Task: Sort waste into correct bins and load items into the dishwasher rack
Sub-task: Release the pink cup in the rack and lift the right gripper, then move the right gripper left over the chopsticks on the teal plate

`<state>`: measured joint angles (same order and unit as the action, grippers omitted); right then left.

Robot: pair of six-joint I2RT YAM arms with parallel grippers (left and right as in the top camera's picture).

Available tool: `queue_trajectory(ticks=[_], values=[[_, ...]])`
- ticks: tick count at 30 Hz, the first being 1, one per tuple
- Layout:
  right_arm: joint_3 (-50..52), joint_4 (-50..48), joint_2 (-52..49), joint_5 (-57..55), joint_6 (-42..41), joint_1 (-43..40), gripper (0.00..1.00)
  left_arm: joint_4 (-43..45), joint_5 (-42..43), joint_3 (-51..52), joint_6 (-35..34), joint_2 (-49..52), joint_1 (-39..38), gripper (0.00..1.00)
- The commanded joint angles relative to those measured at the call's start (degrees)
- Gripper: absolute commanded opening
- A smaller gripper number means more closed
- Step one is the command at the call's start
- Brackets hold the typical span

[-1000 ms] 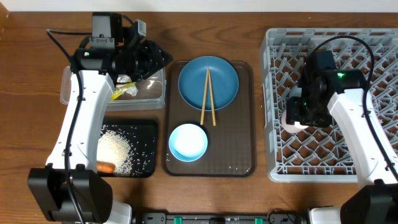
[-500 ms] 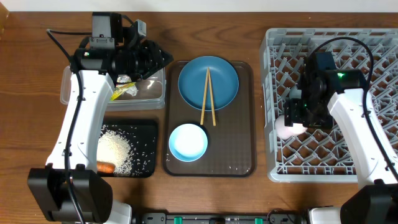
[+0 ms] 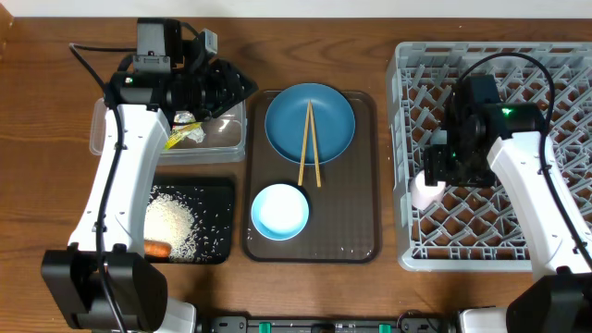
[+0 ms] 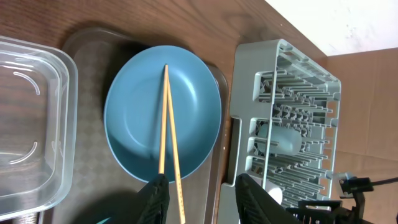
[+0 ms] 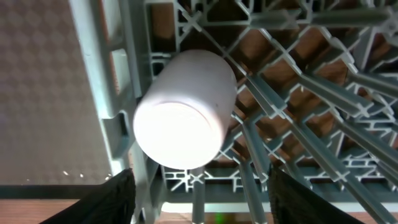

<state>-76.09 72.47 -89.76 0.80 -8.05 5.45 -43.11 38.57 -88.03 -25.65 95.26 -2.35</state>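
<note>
White cup [image 5: 183,118] lies on its side at the rack [image 5: 90,56] edge, just ahead of my right gripper [image 5: 200,190] — fingers apart, empty; left gripper [image 4: 202,190] likewise apart.

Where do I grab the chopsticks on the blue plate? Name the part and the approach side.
Take the chopsticks near their far end, where the two tips meet over the blue plate, so one pinch likely catches both. Come straight down, pincer closing across them: they lie flat, and splay apart toward the near ends past the rim.
</note>
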Motion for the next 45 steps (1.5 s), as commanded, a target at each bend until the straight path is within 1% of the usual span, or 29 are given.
queue_trajectory(ticks=[1,6,8,10,14,16,18,21,23,28,33,36,37,38,41,45], values=[[-3.8,-0.9,0.0,4.0,1.5,-0.2,0.64,-0.1,-0.7,-0.8,0.6,0.2,0.2,0.38],[-7.2,-5.3,0.0,12.7,1.4,0.0,0.57,-0.2,-0.7,-0.8,0.6,-0.1,0.2,0.38],[-7.3,-7.8,0.0,16.4,0.6,0.5,0.56,-0.2,-0.7,-0.8,0.6,-0.5,0.2,0.38],[-7.3,-10.5,0.0,18.9,-1.5,1.5,0.57,-0.2,-2.5,-0.8,0.6,-1.4,0.2,0.38],[-7.3,-15.0,0.0,19.4,-4.1,4.7,0.57,-0.9,-11.5,-0.9,0.6,-5.6,0.2,0.38],[-7.3,-17.3,-0.2,19.3,-4.8,6.7,0.54,-1.0,-16.9,-0.9,0.7,-8.6,0.2,0.38],[-7.3,-19.0,-0.3,19.3,-4.8,8.6,0.54,-1.0,-21.0,-1.0,2.0,-11.5,0.2,0.38],[-7.3,-20.4,-1.0,18.8,-4.8,11.5,0.54,-1.1,-26.6,-1.0,3.6,-15.8,0.2,0.38],[-7.3,-20.5,-2.1,18.5,-4.8,13.1,0.53,-1.4,-29.2,-1.0,3.8,-18.2,0.2,0.38],[-7.3,-21.0,-6.1,17.2,-4.8,16.8,0.52,-2.8,-28.9,-1.0,4.7,-20.6,0.1,0.38],[-7.3,-23.7,-9.6,18.1,-4.5,19.8,0.54,-8.9,-28.8,-1.0,4.7,-19.6,0.0,0.38],[-7.3,-23.8,-10.8,18.1,-4.0,22.1,0.54,-11.7,-28.8,-1.0,6.3,-19.0,0.0,0.38],[-7.3,-23.8,-11.0,18.1,-3.8,22.8,0.54,-12.3,-28.8,-1.0,6.8,-18.9,0.0,0.38],[-7.3,-23.8,-11.2,18.1,-3.7,23.6,0.54,-12.7,-29.0,-1.0,6.8,-18.7,0.0,0.42],[-7.3,-24.0,-11.2,17.7,-3.7,25.9,0.55,-13.3,-30.6,-1.0,7.1,-17.8,0.0,0.43],[-7.3,-23.8,-11.2,11.6,-3.7,28.4,0.55,-13.5,-31.1,-1.0,7.2,-16.2,0.0,0.43]])
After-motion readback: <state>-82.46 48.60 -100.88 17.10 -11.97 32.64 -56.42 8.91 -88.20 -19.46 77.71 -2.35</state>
